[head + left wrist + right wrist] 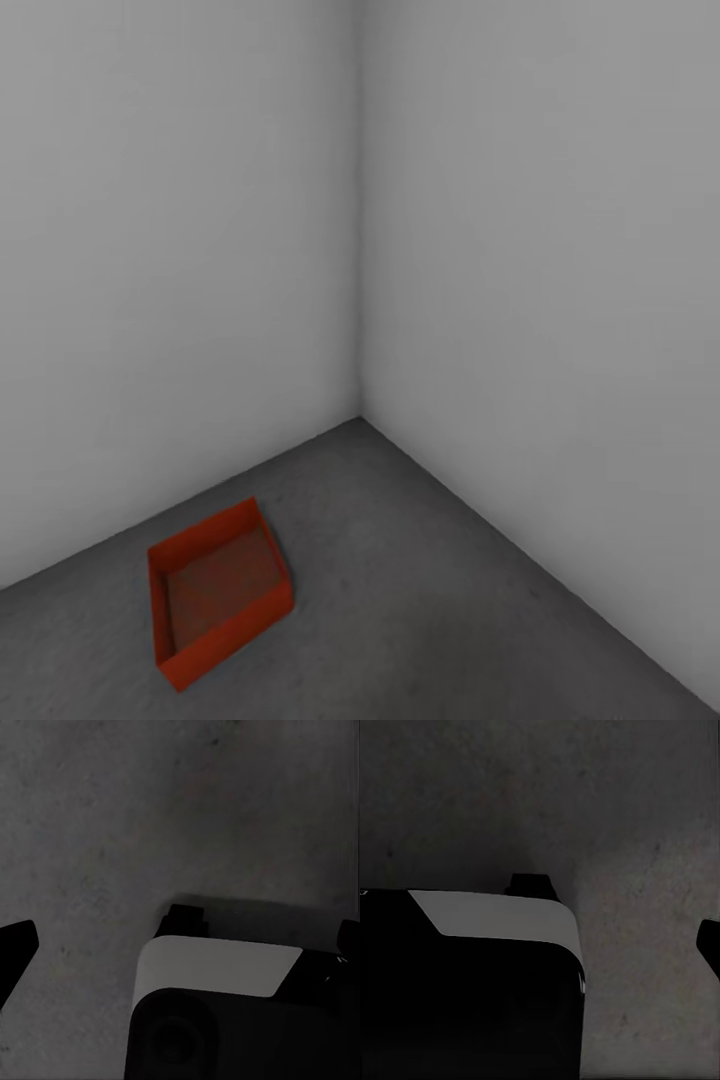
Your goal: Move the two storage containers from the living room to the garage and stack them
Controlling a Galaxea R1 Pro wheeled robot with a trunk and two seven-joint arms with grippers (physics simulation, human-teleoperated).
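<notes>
Where grey walls meet, an orange-red lidless container (pixel 218 592) sits.

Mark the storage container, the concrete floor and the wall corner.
storage container (pixel 215 590): head view, inner bottom.
concrete floor (pixel 430 620): head view, bare patch right of the box.
wall corner (pixel 360 250): head view, vertical seam.

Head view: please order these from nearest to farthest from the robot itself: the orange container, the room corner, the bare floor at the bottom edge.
1. Bare floor, at the bottom edge.
2. Storage container, lower left.
3. Room corner, centre, farthest.
</notes>
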